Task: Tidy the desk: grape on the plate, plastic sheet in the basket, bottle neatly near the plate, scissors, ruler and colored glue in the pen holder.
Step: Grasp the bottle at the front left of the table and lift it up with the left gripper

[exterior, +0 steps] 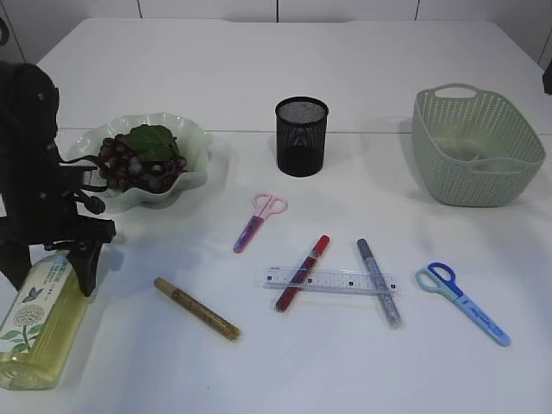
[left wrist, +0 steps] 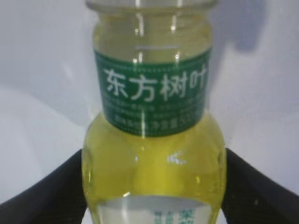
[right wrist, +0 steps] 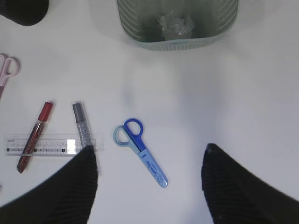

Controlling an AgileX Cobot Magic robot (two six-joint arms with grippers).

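The bottle point(exterior: 39, 328) of yellow liquid lies on the table at the front left. My left gripper point(exterior: 73, 259) straddles its shoulder from above. In the left wrist view both black fingers point(left wrist: 56, 186) stand open at the sides of the bottle point(left wrist: 154, 93). The grape point(exterior: 129, 164) rests on the plate point(exterior: 194, 142). My right gripper point(right wrist: 149, 148) hangs open above the blue scissors point(right wrist: 140, 151). Pink scissors point(exterior: 259, 220), the clear ruler point(exterior: 341, 281) and red point(exterior: 302, 272), silver point(exterior: 379, 282) and gold point(exterior: 197, 308) colored glue pens lie loose. The crumpled plastic sheet point(right wrist: 175, 23) sits in the basket point(right wrist: 140, 32).
The black mesh pen holder point(exterior: 302, 135) stands upright behind the loose items, mid-table. The green basket point(exterior: 477, 145) is at the back right. The red and silver glue pens cross the ruler. The right arm does not show in the exterior view.
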